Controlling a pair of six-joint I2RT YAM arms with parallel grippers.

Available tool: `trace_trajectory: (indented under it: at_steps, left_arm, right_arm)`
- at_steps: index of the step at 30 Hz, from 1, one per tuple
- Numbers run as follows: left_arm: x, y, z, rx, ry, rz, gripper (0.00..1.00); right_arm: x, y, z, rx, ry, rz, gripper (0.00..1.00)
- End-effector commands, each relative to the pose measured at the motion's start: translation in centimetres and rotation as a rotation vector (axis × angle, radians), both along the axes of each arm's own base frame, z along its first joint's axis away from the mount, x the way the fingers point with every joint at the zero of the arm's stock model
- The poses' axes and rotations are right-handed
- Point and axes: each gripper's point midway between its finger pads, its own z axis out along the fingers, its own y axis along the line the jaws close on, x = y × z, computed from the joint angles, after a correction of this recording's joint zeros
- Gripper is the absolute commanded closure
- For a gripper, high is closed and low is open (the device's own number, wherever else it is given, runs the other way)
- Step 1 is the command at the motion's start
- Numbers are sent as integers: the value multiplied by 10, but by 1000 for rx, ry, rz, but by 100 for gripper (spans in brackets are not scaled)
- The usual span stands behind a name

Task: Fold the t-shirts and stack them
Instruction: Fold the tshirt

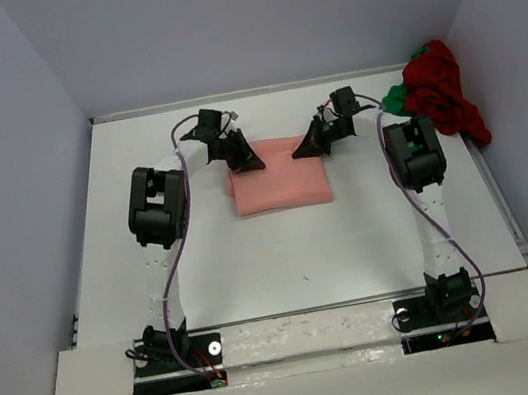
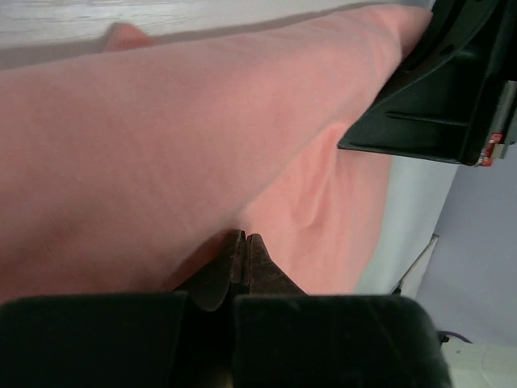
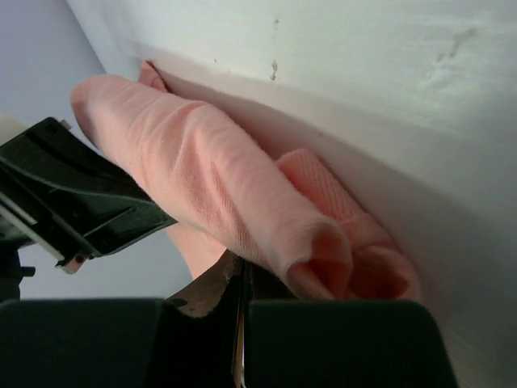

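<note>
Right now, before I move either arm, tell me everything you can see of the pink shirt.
The pink shirt is soft salmon knit, folded into a rough rectangle on the table, no sleeves showing. Its near part lies flat; the far edge is raised in a loose roll, pinched well in from the corners by the shut left gripper and right gripper.

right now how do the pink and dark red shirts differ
The pink shirt lies folded flat mid-table; the dark red shirt is a crumpled heap at the far right. The left gripper and right gripper pinch the pink shirt's far edge; no gripper holds the dark red shirt. Both are plain cloth.
</note>
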Motion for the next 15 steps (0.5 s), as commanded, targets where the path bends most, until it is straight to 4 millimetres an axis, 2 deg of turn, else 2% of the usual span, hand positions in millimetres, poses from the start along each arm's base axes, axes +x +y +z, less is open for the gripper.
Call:
trace_trajectory:
  at_steps: [1,6,15]
  left_arm:
    - [1,6,1,50,-22,-8,100]
    - [-8,11,-10,94,-9,-13,100]
    - [-23,19,-14,157,-7,-31,100]
  right_arm:
    - [21,5,9,-5,-102,6,100]
    - [41,6,1,-20,-145,-1,100]
    - [73,7,6,-46,-222,-45,100]
